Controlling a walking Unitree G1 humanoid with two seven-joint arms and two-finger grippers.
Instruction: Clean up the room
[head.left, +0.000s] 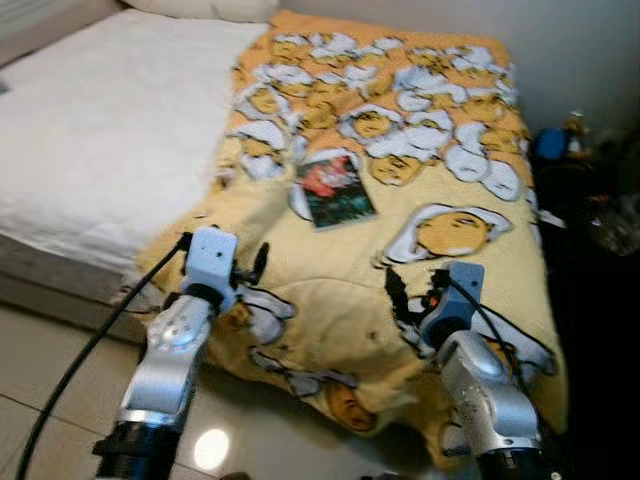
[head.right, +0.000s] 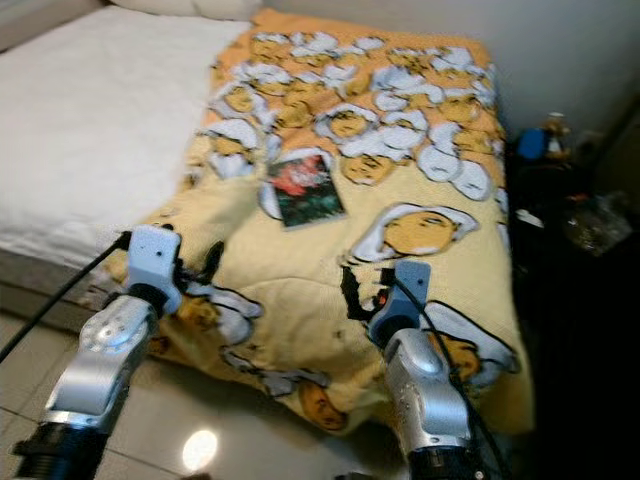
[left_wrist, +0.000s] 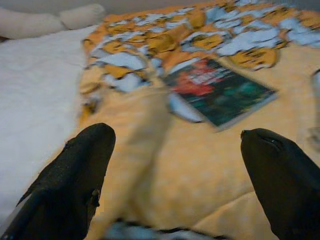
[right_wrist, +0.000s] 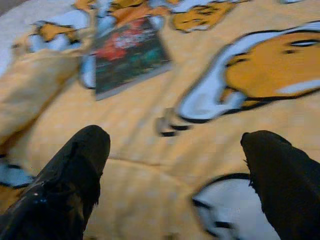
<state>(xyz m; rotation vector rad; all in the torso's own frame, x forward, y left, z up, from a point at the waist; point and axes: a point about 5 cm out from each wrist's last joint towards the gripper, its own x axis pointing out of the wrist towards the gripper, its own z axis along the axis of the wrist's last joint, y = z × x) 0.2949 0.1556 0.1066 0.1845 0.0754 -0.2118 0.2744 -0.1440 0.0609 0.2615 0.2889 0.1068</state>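
Observation:
A book (head.left: 335, 190) with a red and dark green cover lies flat on the yellow blanket (head.left: 340, 260), which is printed with cartoon eggs and spread over the bed. The book is also in the left wrist view (left_wrist: 217, 90) and the right wrist view (right_wrist: 130, 52). My left gripper (head.left: 250, 270) hovers open over the blanket's near left edge, short of the book. My right gripper (head.left: 415, 290) is open above the blanket's near right part, with the book ahead and to its left. Nothing sits between either pair of fingers.
The white mattress (head.left: 110, 110) lies bare on the left of the bed, with a pillow (head.left: 200, 8) at its head. A dark bedside stand (head.left: 590, 200) with a blue object (head.left: 548, 145) is at the right. Tiled floor (head.left: 60, 360) runs below the bed's edge. A black cable (head.left: 90, 350) trails from my left arm.

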